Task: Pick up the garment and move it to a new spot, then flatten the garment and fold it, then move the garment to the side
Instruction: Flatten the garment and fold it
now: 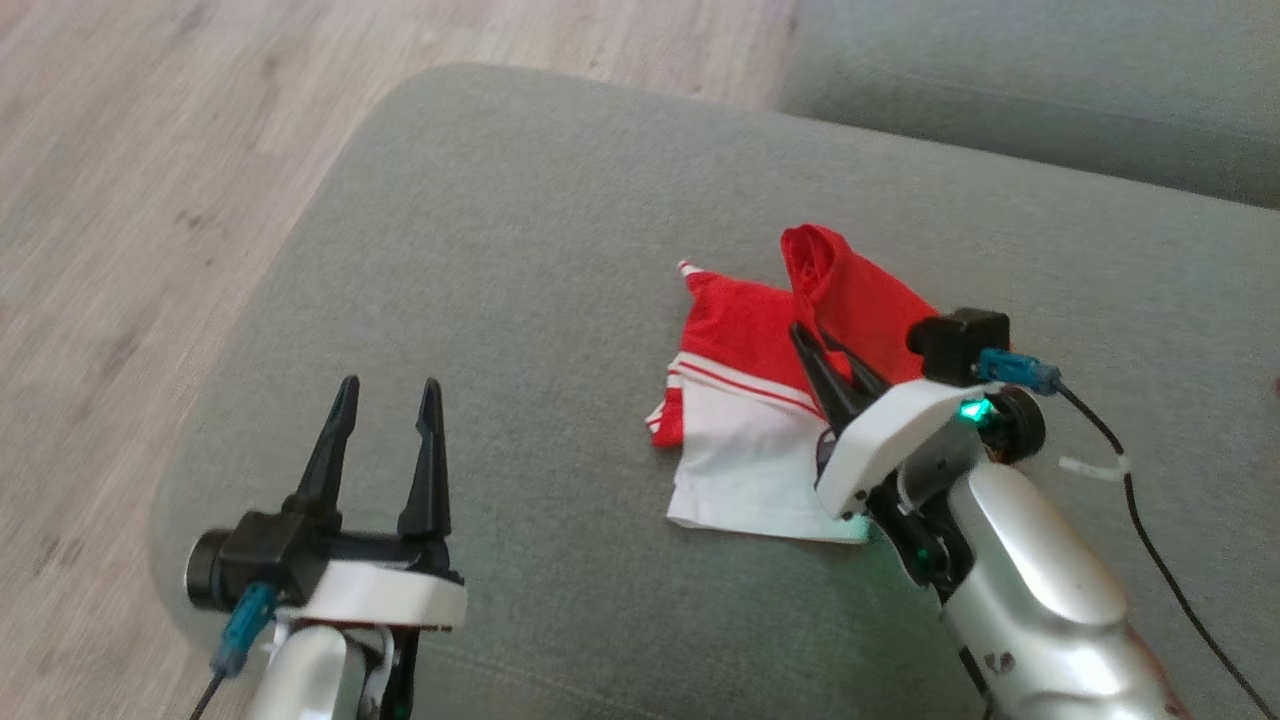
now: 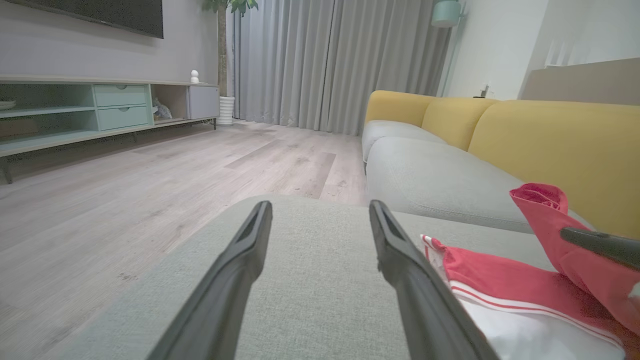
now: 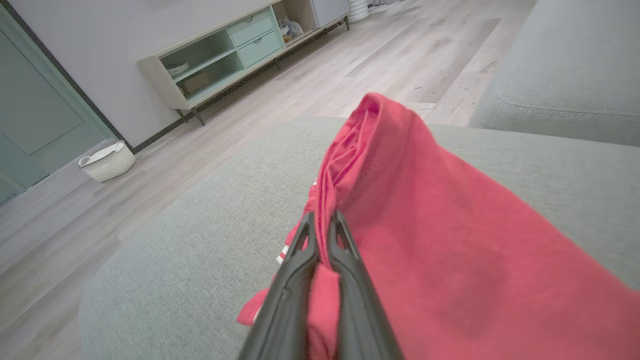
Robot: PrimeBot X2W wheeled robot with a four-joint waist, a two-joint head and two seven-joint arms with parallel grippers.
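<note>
The left hand [image 1: 390, 385] hovers over the near left of the grey cushion [image 1: 520, 200], its two fingers spread wide with nothing between them. Its arm is cut off by the head view's bottom edge. To its right, the right hand [image 1: 812, 335] has its fingers pressed nearly together on a red fold of the garment [image 1: 740, 420], lifting the cloth into a peak. In the right wrist view more red cloth bunches between the fingers down toward their roots. The rest of the garment lies on the middle of the cushion: a white part nearest, then red and white stripes, then a red part with a small pointed corner. The right wrist's white housing hides the garment's near right corner, and the lifted fold hides what lies behind it. What kind of garment it is cannot be told. A black cable [image 1: 1132, 495] trails from the right wrist and runs off the lower right. Beyond the cushion are a second grey seat [image 1: 1030, 90] with a yellow backrest [image 2: 550, 140], and pale wood floor [image 1: 120, 150]. Farther off stand a white basket [image 3: 107, 161], its open top visible from this angle, and a low cabinet [image 3: 225, 55] whose open shelves hold a dish and other things too blurred to name. Grey curtains [image 2: 325, 60] hang at the far end.
</note>
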